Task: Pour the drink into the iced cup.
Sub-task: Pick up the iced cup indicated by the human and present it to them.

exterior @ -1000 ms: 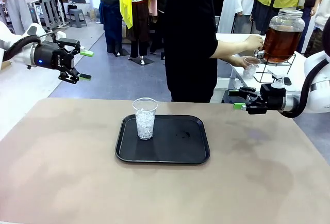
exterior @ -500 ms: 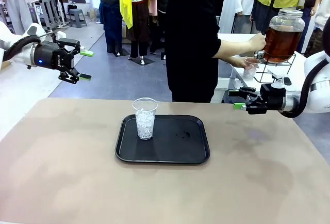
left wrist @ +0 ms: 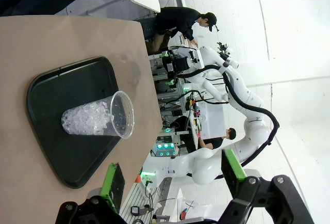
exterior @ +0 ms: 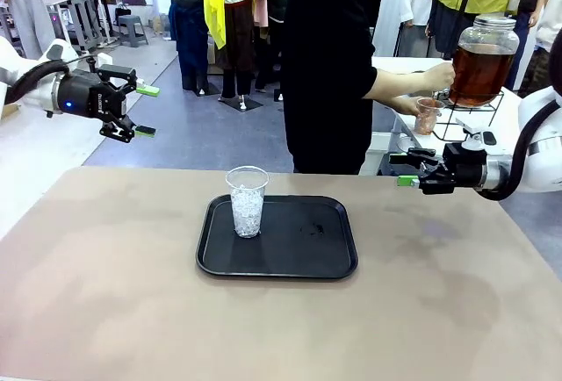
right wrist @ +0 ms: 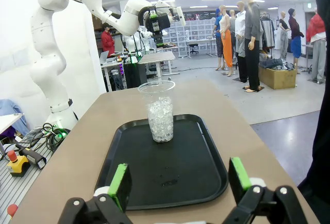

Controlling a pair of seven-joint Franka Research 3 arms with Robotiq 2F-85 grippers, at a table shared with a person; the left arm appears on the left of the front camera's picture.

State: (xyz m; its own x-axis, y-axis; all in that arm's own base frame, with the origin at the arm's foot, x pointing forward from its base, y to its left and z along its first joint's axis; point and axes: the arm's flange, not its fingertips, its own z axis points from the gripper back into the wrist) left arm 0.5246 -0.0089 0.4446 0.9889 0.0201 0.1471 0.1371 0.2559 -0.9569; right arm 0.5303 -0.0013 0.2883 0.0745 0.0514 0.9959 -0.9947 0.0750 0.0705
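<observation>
- Brown tabletop (exterior: 105,293): 1 black tray (exterior: 325,258) lies at its middle, likely as a spill-catcher. It bears 1 clear plastic iced cup (exterior: 247,201), upright on the tray's left part, about three-quarters full of ice, with no liquid visible.
- Drink (exterior: 479,74): amber-brown liquid in 1 large glass spigot jar (exterior: 496,25). The jar stands on a white side table (exterior: 399,65) beyond the far right corner, well apart from the iced cup.
- Small clear cup (exterior: 428,116): held under the jar's tap and partly filled with amber liquid, so probably the vessel for the pour. Cups total 2.
- Person's hands, 2: 1 hand (exterior: 436,74) is on the tap; the other (exterior: 407,104) grasps the small cup from the side.
- Grippers, 2: left gripper (exterior: 146,111) hangs raised off the far left corner. Right gripper (exterior: 404,168) sits low at the right edge, pointing toward the tray. Both have their jaws spread wide with nothing between them, seemingly waiting, which leaves the tray free.
</observation>
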